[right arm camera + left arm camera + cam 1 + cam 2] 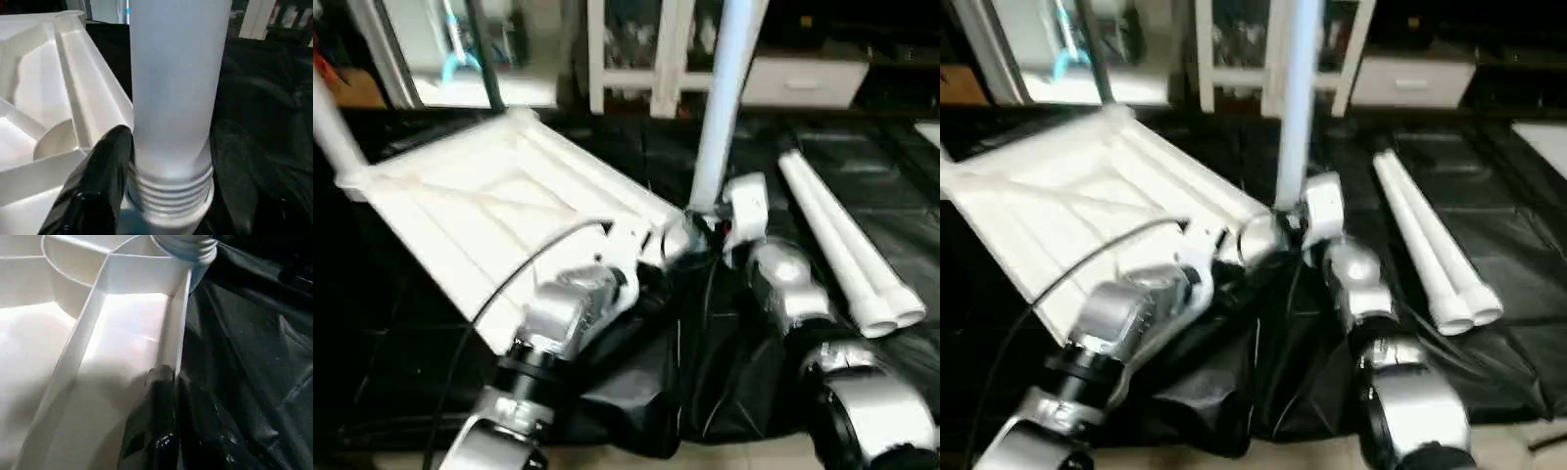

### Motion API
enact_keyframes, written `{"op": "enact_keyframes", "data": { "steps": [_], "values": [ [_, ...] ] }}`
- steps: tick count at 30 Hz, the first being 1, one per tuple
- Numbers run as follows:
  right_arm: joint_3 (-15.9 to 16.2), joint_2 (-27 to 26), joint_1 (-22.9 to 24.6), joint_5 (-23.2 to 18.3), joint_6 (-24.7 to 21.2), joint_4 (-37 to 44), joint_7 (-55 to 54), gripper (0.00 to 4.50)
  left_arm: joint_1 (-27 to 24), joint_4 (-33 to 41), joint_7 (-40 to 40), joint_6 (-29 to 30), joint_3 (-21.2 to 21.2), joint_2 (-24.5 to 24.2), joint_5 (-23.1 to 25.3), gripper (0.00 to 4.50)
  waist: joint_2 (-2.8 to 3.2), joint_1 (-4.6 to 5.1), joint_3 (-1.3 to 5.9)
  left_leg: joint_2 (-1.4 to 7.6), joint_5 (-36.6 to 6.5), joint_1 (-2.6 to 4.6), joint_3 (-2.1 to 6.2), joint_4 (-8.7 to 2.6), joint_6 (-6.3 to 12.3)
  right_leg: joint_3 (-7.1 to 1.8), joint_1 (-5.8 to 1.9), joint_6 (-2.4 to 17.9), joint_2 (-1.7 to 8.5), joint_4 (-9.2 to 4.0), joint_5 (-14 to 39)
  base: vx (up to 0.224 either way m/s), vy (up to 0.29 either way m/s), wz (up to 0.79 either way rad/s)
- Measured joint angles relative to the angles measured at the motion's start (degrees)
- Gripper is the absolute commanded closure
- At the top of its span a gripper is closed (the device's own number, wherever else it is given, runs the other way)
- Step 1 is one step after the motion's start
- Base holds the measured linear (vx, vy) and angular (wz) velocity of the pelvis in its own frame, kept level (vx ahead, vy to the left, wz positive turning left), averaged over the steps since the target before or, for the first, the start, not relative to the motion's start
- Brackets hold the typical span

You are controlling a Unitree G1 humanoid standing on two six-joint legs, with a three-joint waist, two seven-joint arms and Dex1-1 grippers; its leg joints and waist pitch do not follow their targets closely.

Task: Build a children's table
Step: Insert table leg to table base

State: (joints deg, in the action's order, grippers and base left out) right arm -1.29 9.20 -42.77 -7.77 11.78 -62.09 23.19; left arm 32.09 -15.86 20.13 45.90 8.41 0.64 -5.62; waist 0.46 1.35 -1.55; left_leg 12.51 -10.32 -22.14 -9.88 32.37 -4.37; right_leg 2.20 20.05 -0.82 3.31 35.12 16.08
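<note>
**Table Upside Down on a Black Sheet**

The white plastic tabletop (499, 211) lies ribs-up on crinkly black plastic sheeting (862, 176). A long white tube leg (173, 93) stands in its near corner socket. The left gripper (168, 382) is pinched onto the tabletop's thin edge wall. The right gripper (171, 166) has its fingers apart around the leg. Two more white legs (847, 245) lie nearby. White cupboards (656, 49) stand behind

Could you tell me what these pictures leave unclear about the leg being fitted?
- Upright leg: its upper end is cut off by the head views' top edge.
- How deep its threads sit: the socket is cut off by the right wrist view's bottom edge.
- Tabletop near edge: hidden behind the left forearm.
</note>
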Motion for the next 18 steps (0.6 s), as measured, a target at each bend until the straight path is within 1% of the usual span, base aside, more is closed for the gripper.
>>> {"op": "enact_keyframes", "data": {
  "steps": [2, 3, 4, 5, 6, 7, 8, 9, 10, 11, 13, 14, 16, 18],
  "values": [
    [-0.5, 0.1, 1.2, -0.6, 0.3, 0.7, 2.5, 1.32, 0.0, 0.6, 0.5, -0.6, 0.4, -1.1, 0.1, 4.50, -0.12, -0.06, -0.14, 0.08, 0.0, -0.11, 0.02, 0.00, 0.04, 0.06, 0.13, -0.2, -0.07, 0.04, -0.1, 0.000, 0.000, 0.00],
    [-0.4, 0.1, 2.0, -0.6, 0.0, 0.6, 3.7, 1.32, 0.0, 0.9, 0.6, -1.1, 0.4, -1.6, 0.3, 4.50, -0.06, -0.06, -0.20, 0.10, 0.0, -0.19, 0.02, -0.01, 0.06, 0.06, 0.23, -0.2, -0.08, 0.05, -0.1, 0.000, 0.000, 0.00],
    [-0.4, 0.0, 3.3, -0.7, 0.0, 0.5, 4.7, 1.22, 0.0, 1.1, 0.8, -1.5, 0.4, -2.0, 0.4, 4.50, 0.01, -0.07, -0.30, 0.11, 0.0, -0.38, 0.01, 0.00, 0.08, 0.06, 0.41, -0.2, -0.08, 0.10, -0.1, 0.000, 0.000, 0.00],
    [-0.1, -0.4, 5.2, -0.8, -0.1, 0.7, 6.2, 1.04, 0.0, 1.6, 1.1, -2.3, 0.6, -2.6, 0.4, 4.50, 0.20, -0.18, -0.43, 0.10, -0.1, -0.83, 0.03, 0.15, 0.14, 0.06, 0.83, -0.3, -0.08, 0.20, -0.1, 0.000, 0.000, 0.00],
    [0.0, -0.5, 6.5, -1.2, 0.1, 1.2, 7.5, 0.97, 0.0, 2.0, 1.7, -2.9, 0.9, -3.1, 0.6, 4.50, 0.46, -0.34, -0.66, 0.11, -0.1, -1.11, 0.04, 0.33, 0.21, 0.08, 1.02, -0.3, -0.08, 0.26, -0.2, 0.000, 0.000, 0.00],
    [-0.2, -0.3, 7.8, -1.9, 0.5, 3.3, 9.1, 0.89, 0.0, 2.3, 2.7, -3.7, 1.6, -4.1, 0.7, 4.50, 0.68, -0.52, -0.86, 0.11, -0.2, -1.23, 0.03, 0.53, 0.32, 0.06, 1.08, -0.3, -0.05, 0.34, -0.2, 0.000, 0.000, 0.00],
    [-0.3, 0.3, 8.8, -2.6, 0.6, 5.0, 10.9, 0.78, 0.0, 2.4, 3.7, -4.3, 2.1, -5.0, 0.9, 4.50, 0.78, -0.75, -0.94, 0.09, -0.3, -1.33, 0.01, 0.83, 0.49, 0.03, 1.16, -0.3, -0.03, 0.55, -0.2, 0.000, 0.000, 0.00],
    [-0.5, 0.8, 9.6, -3.4, 0.6, 6.8, 12.0, 0.68, -0.1, 2.5, 4.4, -4.9, 2.7, -5.7, 1.1, 4.50, 0.79, -1.02, -0.98, 0.05, -0.3, -1.40, 0.01, 0.96, 0.62, 0.04, 1.25, -0.3, -0.02, 0.67, -0.2, 0.000, 0.000, 0.00],
    [-0.6, 1.3, 10.8, -4.2, 0.1, 9.9, 13.0, 0.68, -0.3, 2.7, 5.3, -6.0, 3.6, -6.6, 1.5, 4.50, 0.82, -1.36, -0.99, 0.08, -0.4, -1.54, 0.01, 1.08, 0.68, 0.06, 1.35, -0.3, -0.02, 0.73, -0.2, 0.000, 0.000, 0.00],
    [-0.9, 2.1, 11.9, -5.4, -0.4, 13.0, 14.2, 0.53, -0.8, 3.1, 6.4, -7.2, 4.4, -8.0, 1.9, 4.50, 0.88, -1.64, -1.03, 0.18, -0.4, -1.55, 0.02, 1.20, 0.71, 0.05, 1.35, -0.3, -0.04, 0.81, -0.2, 0.000, 0.000, 0.00],
    [-1.8, 3.6, 14.4, -7.5, -2.7, 18.8, 16.1, 0.53, -1.6, 3.6, 8.6, -10.3, 6.4, -10.4, 3.0, 4.50, 0.99, -2.01, -1.07, 0.21, -0.4, -1.53, 0.02, 1.26, 0.69, 0.06, 1.34, -0.3, -0.05, 0.88, -0.2, 0.000, 0.000, 0.00],
    [-2.6, 4.7, 16.1, -8.7, -4.4, 21.8, 17.3, 0.53, -2.3, 3.9, 10.1, -11.9, 6.9, -11.9, 3.2, 4.50, 1.01, -2.34, -1.07, 0.23, -0.4, -1.47, 0.02, 1.26, 0.68, 0.06, 1.32, -0.3, -0.05, 0.92, -0.2, 0.000, 0.000, 0.00],
    [-3.4, 7.0, 18.9, -10.4, -6.9, 25.7, 19.1, 0.53, -3.1, 4.3, 12.2, -13.7, 7.3, -13.9, 3.3, 4.50, 1.07, -3.04, -1.09, 0.24, -0.3, -1.37, 0.01, 1.26, 0.59, 0.03, 1.27, -0.4, -0.05, 0.99, -0.2, 0.000, 0.000, 0.00],
    [-5.0, 8.6, 20.8, -12.1, -9.6, 28.5, 20.6, 0.53, -3.5, 4.3, 13.8, -14.7, 7.3, -15.3, 3.3, 4.50, 1.15, -3.23, -1.13, 0.25, -0.2, -1.28, 0.01, 1.27, 0.36, 0.01, 1.25, -0.5, -0.04, 1.11, -0.3, 0.000, 0.000, 0.00]
  ]
}}
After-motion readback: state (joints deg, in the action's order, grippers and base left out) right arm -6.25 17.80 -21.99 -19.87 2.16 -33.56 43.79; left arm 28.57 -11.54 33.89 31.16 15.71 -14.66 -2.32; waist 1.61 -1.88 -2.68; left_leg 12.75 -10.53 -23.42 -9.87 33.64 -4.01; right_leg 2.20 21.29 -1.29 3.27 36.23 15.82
